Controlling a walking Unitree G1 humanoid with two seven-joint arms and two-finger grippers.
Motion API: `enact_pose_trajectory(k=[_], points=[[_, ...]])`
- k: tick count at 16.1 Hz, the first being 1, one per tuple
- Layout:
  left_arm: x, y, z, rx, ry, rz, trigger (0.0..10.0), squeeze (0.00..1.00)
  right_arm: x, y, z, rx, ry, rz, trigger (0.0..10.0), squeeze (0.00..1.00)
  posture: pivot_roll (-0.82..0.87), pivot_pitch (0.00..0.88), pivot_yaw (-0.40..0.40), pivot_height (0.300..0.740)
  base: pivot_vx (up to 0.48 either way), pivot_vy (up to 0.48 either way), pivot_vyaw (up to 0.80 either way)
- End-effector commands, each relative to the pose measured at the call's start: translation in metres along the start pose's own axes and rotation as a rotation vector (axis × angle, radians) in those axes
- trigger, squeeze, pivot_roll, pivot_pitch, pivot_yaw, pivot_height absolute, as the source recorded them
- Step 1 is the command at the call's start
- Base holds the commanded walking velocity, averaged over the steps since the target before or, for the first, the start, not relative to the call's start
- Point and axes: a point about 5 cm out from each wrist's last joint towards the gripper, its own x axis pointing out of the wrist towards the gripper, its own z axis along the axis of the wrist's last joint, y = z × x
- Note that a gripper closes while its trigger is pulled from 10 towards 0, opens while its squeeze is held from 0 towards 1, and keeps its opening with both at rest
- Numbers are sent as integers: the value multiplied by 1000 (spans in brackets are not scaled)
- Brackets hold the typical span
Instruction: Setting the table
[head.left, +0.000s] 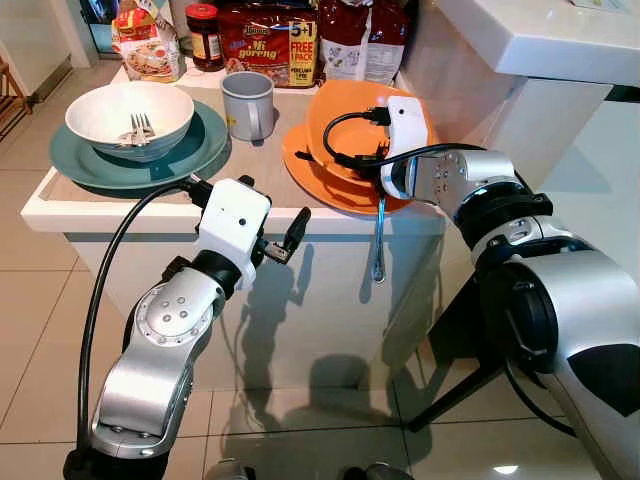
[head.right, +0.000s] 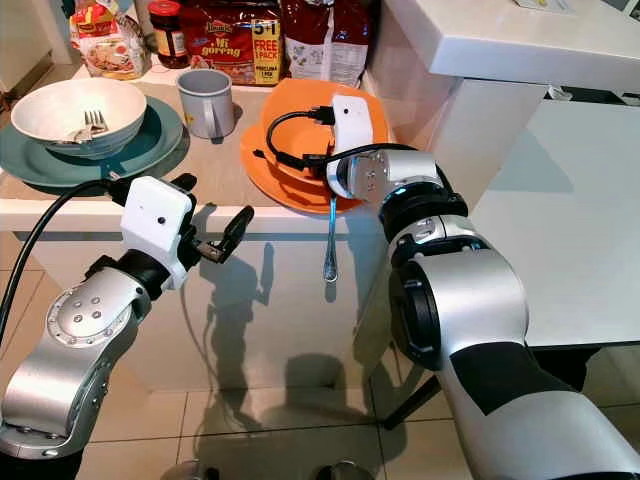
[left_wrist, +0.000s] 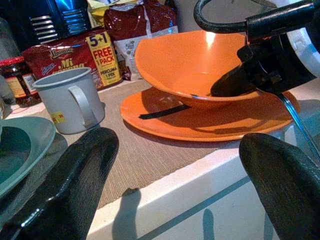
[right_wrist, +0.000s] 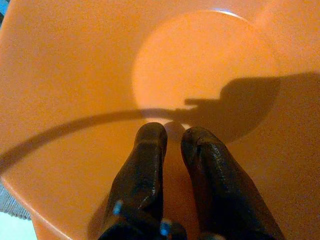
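Fork (head.left: 379, 245) hangs from right pincer (right_wrist: 172, 135) over orange bowl (left_wrist: 195, 65).

From up at the head, the two eye views look forward and down over both arms onto the white counter (head.left: 120, 215), each framing the same table setting from a slightly different side. The left wrist camera sits low just off the counter's edge, peering level between its own spread fingers (left_wrist: 65, 185) across at the orange bowl (left_wrist: 200, 62) and grey mug (left_wrist: 70, 100) that the head views share. The right wrist camera hangs very close over that bowl, looking straight down inside.
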Motion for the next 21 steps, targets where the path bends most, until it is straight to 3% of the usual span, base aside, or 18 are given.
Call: enact_pose_trajectory(k=[1, 16, 19, 21], points=[[0, -1, 3, 1, -10, -13, 10000, 0, -1, -8, -1, 18, -1, -26, 0, 0, 47, 56, -77, 740, 0, 0, 0], [1, 1, 4, 7, -16, -9, 10000, 0, -25, -2, 59, 80, -215, 70, 0, 0, 47, 47, -72, 740, 0, 0, 0], [1, 4, 4, 6, -17, 13, 10000, 0, -34, 11, 76, 115, -283, 190, 0, 0, 46, 45, -70, 740, 0, 0, 0], [0, 11, 4, 15, -12, 51, 10000, 0, -41, 27, 89, 124, -397, 367, 0, 0, 46, 45, -72, 740, 0, 0, 0]])
